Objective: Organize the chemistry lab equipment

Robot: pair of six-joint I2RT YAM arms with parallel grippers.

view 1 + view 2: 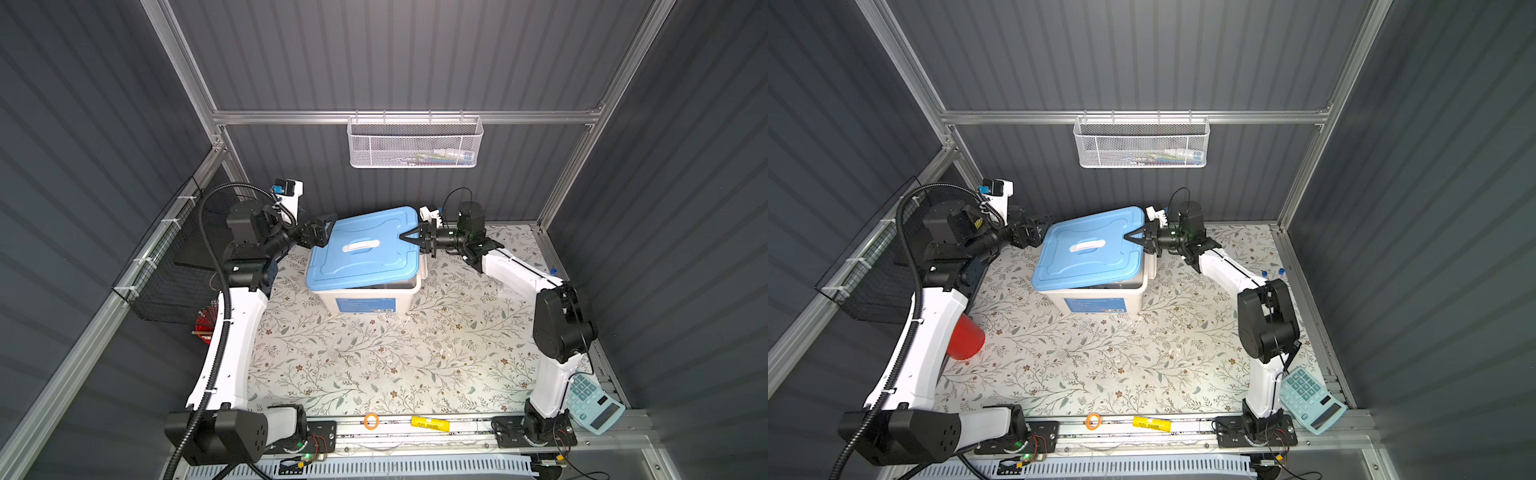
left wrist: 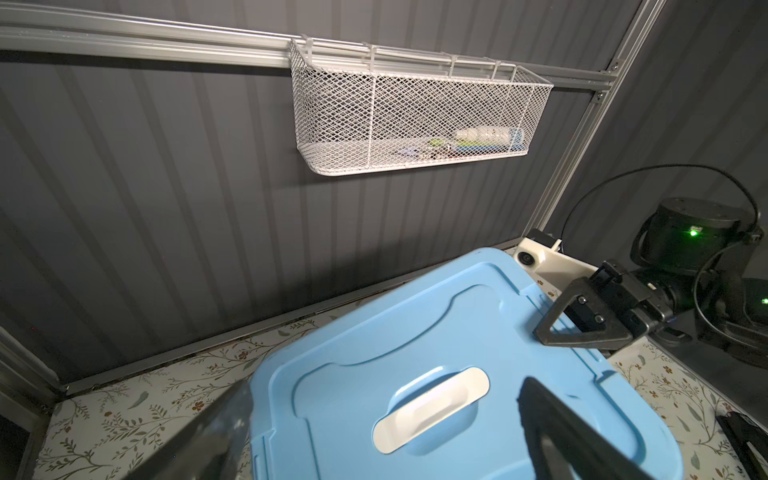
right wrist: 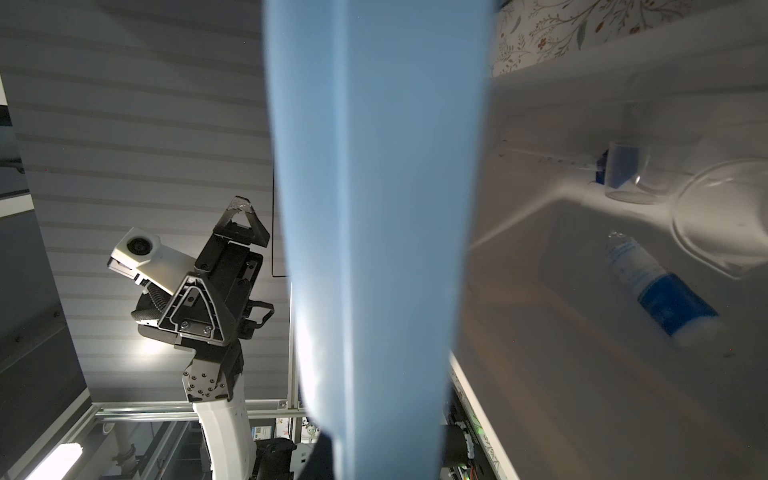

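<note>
on the floral table (image 1: 374, 365) stood the white bin (image 1: 365, 301); the blue lid (image 1: 361, 249) lay askew over it, leaving the near rim uncovered; the right gripper (image 1: 409, 237) pinched the lid's right edge; the left gripper (image 1: 321, 233) hung spread wide just beside the left edge (touching or not, unclear); inside the bin lay a round flask (image 3: 723, 216), the white blue-labelled bottle (image 3: 660, 286) and a cylinder's blue base (image 3: 619, 166).
</note>
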